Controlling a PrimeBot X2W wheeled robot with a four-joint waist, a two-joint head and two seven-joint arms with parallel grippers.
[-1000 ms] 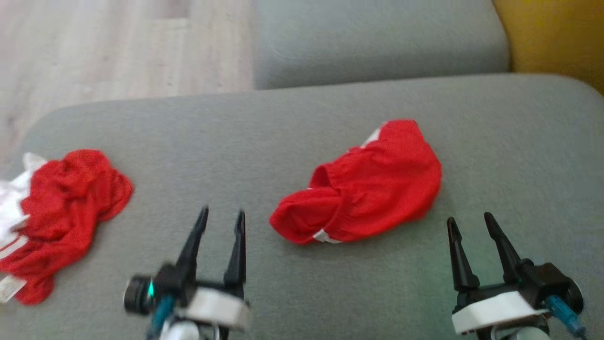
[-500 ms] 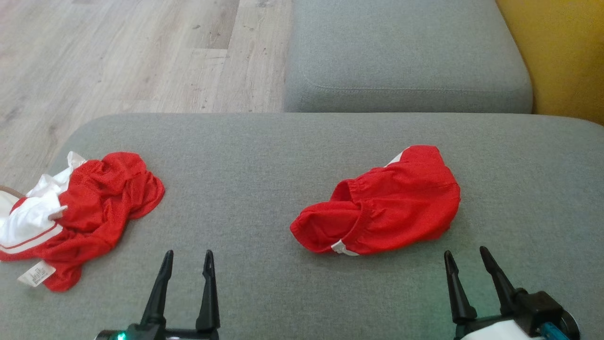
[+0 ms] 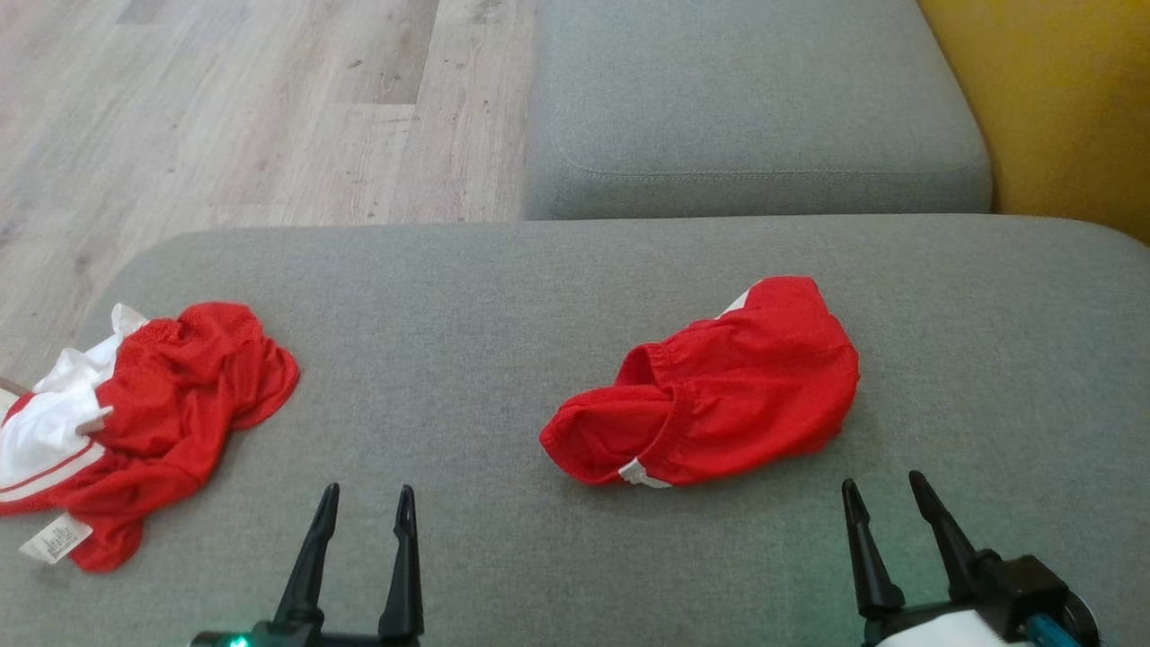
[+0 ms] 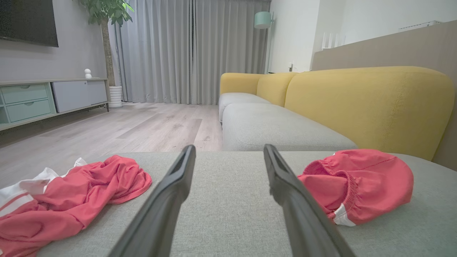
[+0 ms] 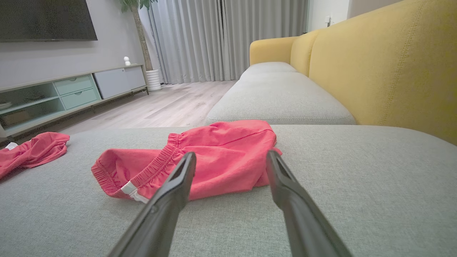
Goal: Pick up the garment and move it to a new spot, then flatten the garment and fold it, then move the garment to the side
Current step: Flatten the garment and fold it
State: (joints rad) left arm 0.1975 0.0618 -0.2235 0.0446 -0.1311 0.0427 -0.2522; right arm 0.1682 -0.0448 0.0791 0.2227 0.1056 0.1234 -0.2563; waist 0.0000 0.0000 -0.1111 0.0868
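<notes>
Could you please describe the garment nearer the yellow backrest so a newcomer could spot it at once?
On the grey seat cushion, look toward the yellow backrest. There lies a compact red bundle with an elastic waistband. Unlike the sprawling red-and-white heap at the left edge, it shows little white.

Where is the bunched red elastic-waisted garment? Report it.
Head view: the red garment lies right of centre on the grey fabric cushion, just ahead of the right gripper.

The white tag [image 3: 56, 539] on the left garment [image 3: 180, 395] is illegible.
</notes>
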